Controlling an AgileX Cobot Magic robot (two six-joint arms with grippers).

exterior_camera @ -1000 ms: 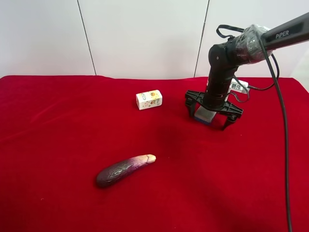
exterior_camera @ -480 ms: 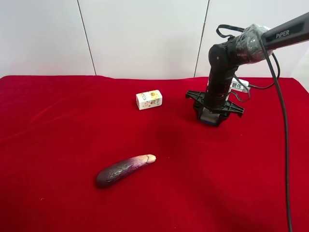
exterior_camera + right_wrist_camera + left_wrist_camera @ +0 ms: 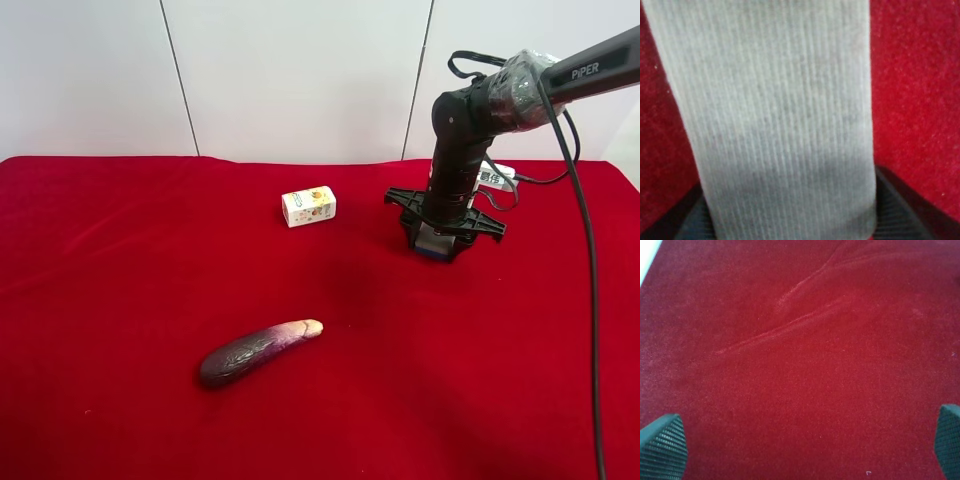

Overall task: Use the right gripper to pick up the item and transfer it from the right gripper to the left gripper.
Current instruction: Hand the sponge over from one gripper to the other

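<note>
At the far right of the red tabletop (image 3: 120, 250), the right gripper (image 3: 440, 238) points down, its jaws pinching the item (image 3: 785, 120), a grey ribbed block, right of a small white box (image 3: 309, 206). The left gripper (image 3: 805, 450) hangs over bare cloth, jaws spread wide. A purple eggplant (image 3: 255, 352) lies nearer.

The item (image 3: 775, 110) is a flat grey block with a fine ribbed, felt-like top and a bluish lower edge. It sits between the jaws of the right gripper (image 3: 438, 246), which press on its two sides. This gripper points straight down, low over the red cloth (image 3: 150, 260). The left gripper (image 3: 805, 445) holds nothing, its jaws wide apart above the cloth.
</note>
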